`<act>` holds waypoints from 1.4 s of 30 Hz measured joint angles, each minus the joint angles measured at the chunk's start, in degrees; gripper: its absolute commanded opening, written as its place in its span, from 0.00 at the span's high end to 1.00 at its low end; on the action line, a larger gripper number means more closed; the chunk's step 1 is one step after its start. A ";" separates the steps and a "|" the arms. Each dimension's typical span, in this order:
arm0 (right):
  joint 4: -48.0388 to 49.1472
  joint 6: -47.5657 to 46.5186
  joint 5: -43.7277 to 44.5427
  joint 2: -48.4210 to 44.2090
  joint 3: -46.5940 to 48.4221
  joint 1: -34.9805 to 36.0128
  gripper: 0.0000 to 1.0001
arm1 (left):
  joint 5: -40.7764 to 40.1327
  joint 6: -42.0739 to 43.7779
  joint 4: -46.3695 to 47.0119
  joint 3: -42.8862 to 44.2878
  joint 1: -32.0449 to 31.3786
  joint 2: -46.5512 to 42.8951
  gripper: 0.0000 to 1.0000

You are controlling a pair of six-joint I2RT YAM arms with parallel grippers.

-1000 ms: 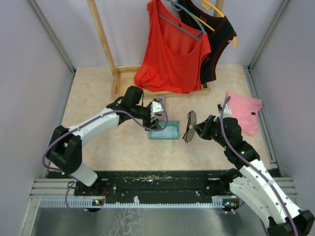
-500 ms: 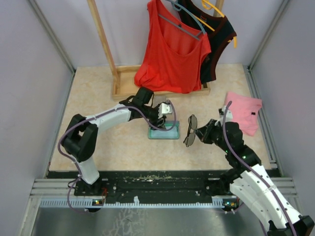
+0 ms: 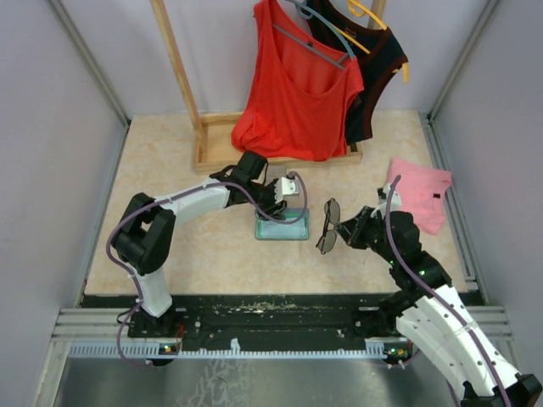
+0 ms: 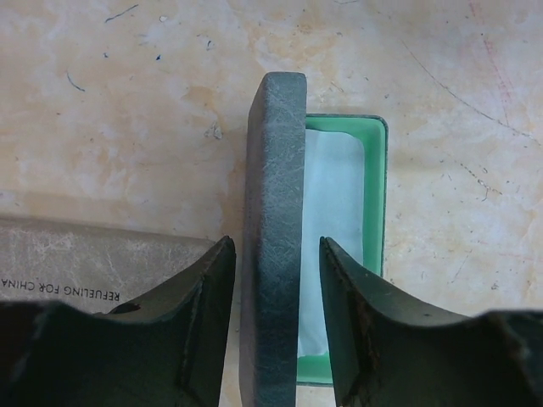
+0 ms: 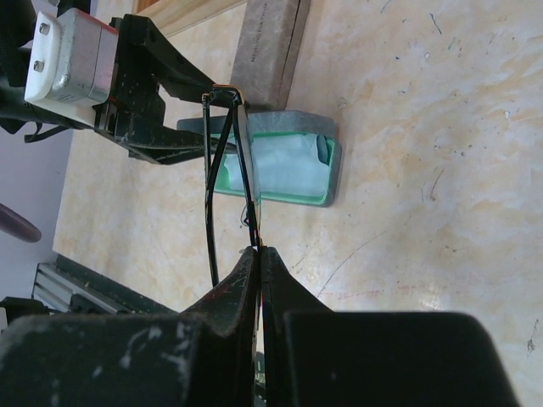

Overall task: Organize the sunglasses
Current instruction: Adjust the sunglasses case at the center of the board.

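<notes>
The left gripper (image 4: pixel 276 250) stands with its jaws spread on either side of the upright grey lid (image 4: pixel 276 153) of the open case (image 4: pixel 374 195), with a thin gap on each side, so nothing is clamped. The right gripper (image 5: pixel 257 254) has its jaws pressed together, pinching the bridge of the sunglasses (image 3: pixel 327 227) and holding them clear of the table (image 3: pixel 170 170). The sunglasses hang just right of the case, lenses on edge, their front running near to far. The case's long axis runs left to right, so the pair looks crosswise to the tray and probably needs turning before it goes in. The right arm is the nearer one, since it carries them. In view are one pair of sunglasses, one case and one light blue cloth (image 4: pixel 335 220) lying in the case's green tray.
</notes>
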 measured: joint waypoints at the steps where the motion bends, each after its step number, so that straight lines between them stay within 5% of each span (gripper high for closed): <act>1: 0.00 0.00 -0.02 0.00 0.00 0.00 1.00 | 0.02 -0.33 0.00 0.00 0.00 0.00 0.53; 26: -0.39 0.44 -0.85 -0.83 -0.02 0.00 1.00 | -3.41 -9.18 1.27 -0.46 -0.02 -0.46 0.76; 42: 0.74 1.51 -1.22 0.46 -1.18 0.00 1.00 | -23.12 -34.34 2.58 -6.25 -6.29 -10.71 0.82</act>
